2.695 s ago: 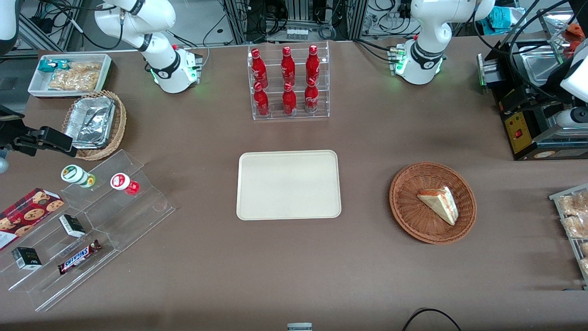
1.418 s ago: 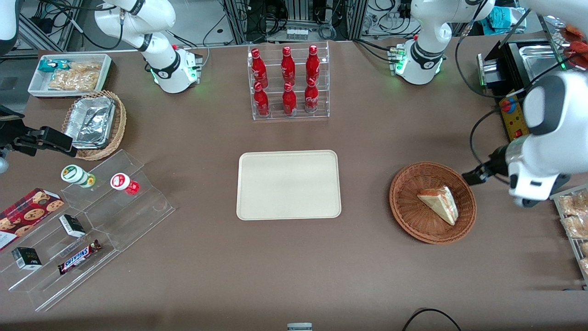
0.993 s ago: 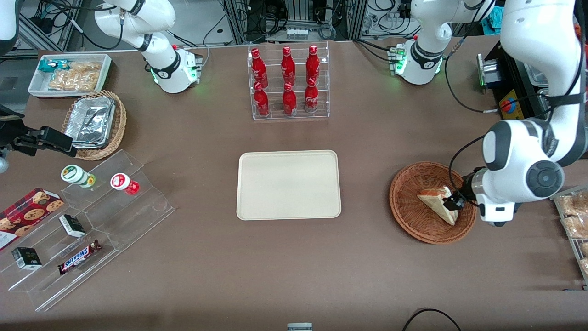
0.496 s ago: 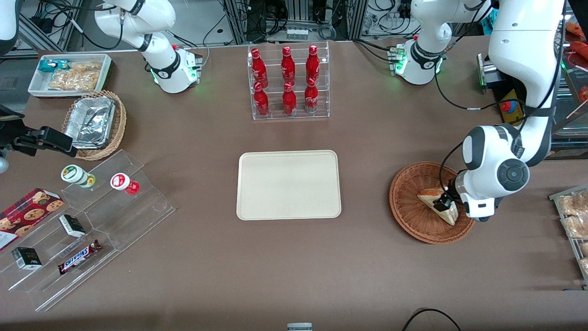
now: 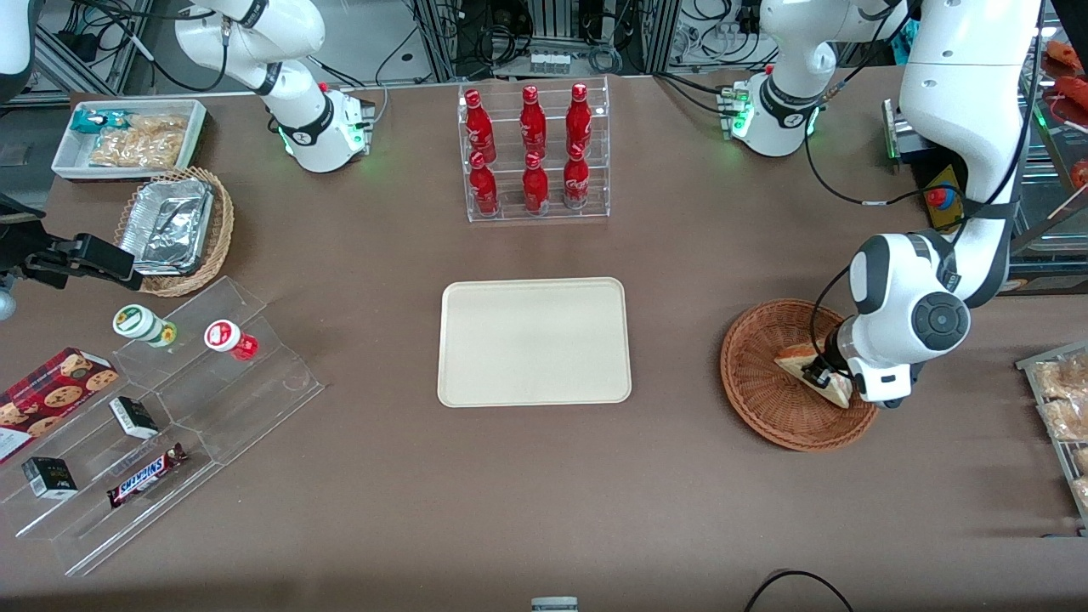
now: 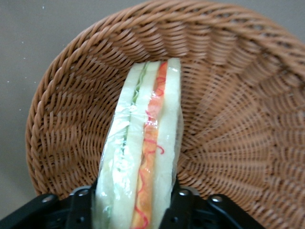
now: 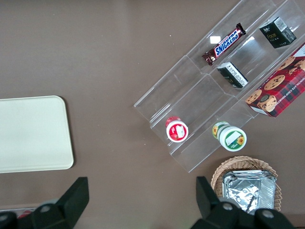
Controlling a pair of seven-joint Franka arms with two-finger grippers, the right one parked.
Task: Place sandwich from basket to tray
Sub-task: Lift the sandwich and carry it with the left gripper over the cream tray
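In the basket [image 5: 765, 399], the gripper [image 5: 823, 374] pinches the sandwich [image 6: 143, 157] (wrapper shows no readable label).

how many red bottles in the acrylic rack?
6 red bottles in the acrylic rack: three upper, three lower, none visibly hidden. Gripper is down at the sandwich in the basket.
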